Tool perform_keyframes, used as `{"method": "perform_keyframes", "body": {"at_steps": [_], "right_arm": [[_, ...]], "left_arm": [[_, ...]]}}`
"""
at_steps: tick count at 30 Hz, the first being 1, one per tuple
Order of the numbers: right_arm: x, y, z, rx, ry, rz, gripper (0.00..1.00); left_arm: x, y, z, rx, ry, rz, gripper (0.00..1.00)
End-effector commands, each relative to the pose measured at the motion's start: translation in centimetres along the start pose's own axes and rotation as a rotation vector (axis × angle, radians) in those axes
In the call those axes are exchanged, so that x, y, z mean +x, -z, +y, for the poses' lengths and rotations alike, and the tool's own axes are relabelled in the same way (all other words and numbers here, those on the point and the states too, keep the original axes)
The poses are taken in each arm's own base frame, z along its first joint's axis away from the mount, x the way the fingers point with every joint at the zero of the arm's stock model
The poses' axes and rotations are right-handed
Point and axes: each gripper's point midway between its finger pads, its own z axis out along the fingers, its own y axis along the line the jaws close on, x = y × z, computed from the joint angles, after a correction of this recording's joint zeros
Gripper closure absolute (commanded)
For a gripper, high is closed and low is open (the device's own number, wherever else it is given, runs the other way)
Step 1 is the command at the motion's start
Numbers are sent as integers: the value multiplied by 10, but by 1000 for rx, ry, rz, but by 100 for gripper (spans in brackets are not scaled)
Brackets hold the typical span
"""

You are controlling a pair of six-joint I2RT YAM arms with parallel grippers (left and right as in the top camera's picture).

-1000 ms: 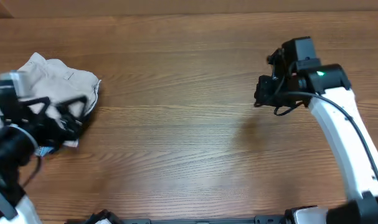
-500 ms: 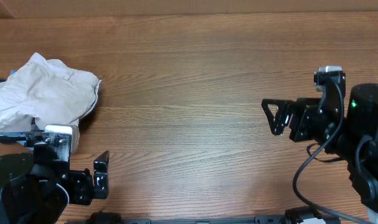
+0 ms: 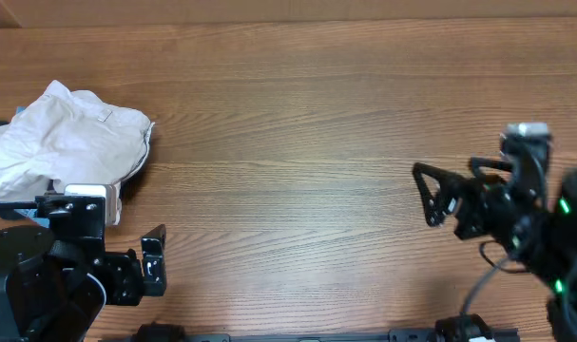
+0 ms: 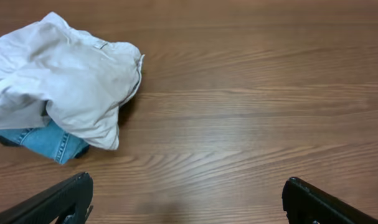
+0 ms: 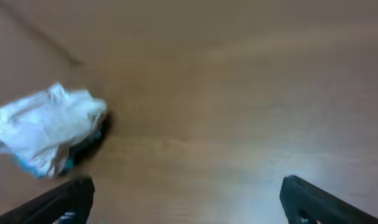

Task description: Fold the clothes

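Your left gripper [image 4: 187, 186] hangs wide, empty, by the counter's [image 4: 251, 112] left edge; lift only the beige shorts [image 4: 64, 74], leaving the denim garment [image 4: 48, 142] underneath.

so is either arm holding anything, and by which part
Nothing is held. The left end effector and right end effector are open and empty, clear of the beige shorts.
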Motion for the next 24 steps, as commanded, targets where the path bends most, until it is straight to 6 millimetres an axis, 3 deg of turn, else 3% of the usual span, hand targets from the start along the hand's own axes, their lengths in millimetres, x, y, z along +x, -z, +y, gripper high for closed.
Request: {"method": "perform_keyframes", "body": {"at_steps": [1,4,8,12,16,24], "right_arm": [[6,0,-21,75,112,-155,0],[44,-23,-42,78,118,-220,0],[126,-60,-73,76,104,-182,0],[171,-86,-94,71,108,-199,0],[187,-104,-87,-28,131,-234,0],[185,-105,-87,-34,137,-251,0]], "left_arm": [[-2,2,1,-5,5,-11,0],[-2,2,1,-5,5,-12,0],[-2,2,1,-5,5,-11,0],[-2,2,1,-5,5,-12,0],[-2,2,0,-4,5,-12,0],[-2,2,1,-5,5,-11,0]]}}
